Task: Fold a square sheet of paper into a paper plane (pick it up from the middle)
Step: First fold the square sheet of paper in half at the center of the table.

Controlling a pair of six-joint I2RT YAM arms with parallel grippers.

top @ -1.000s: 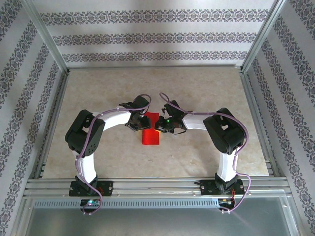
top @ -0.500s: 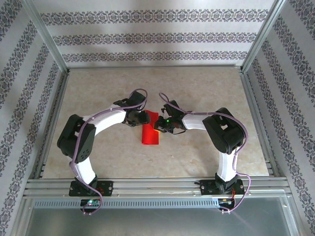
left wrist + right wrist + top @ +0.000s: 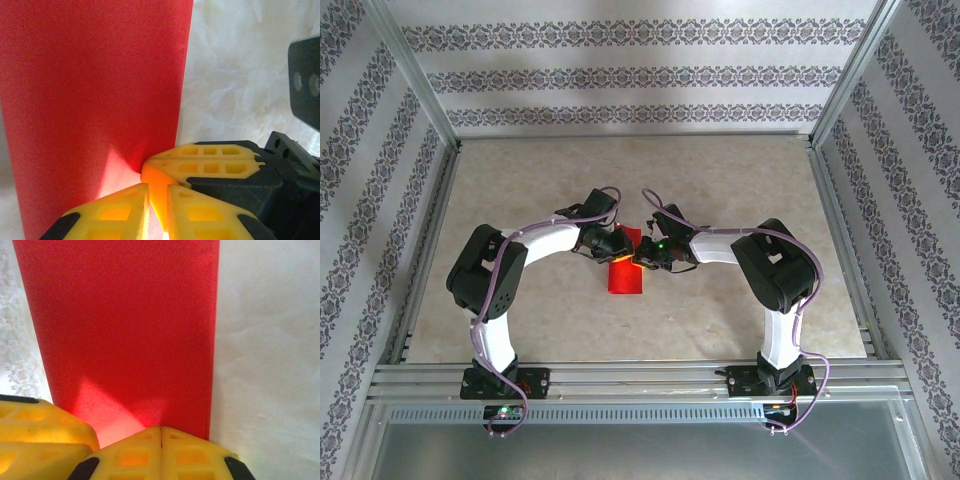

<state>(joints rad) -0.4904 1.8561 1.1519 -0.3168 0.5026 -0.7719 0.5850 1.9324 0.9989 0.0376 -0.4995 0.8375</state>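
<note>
The square sheet of paper lies flat on the table as a narrow bright red rectangle, and no paper plane shape shows. My left gripper is at its far left part. In the left wrist view the paper runs away from that gripper, whose yellow fingers stand a narrow slit apart, open, with nothing clearly between them. My right gripper meets it from the right. Its fingers are shut tight, tip down on the paper near its right edge.
The pale marbled tabletop spreads around the paper, inside an aluminium frame with patterned walls. The two grippers' fingertips nearly touch: the right gripper's yellow finger lies just ahead of the left jaws, and a left finger shows beside the right gripper.
The left arm's elbow swung out to the left and came back, and its gripper edged closer to the right gripper over the paper. The right arm and the paper have not moved.
</note>
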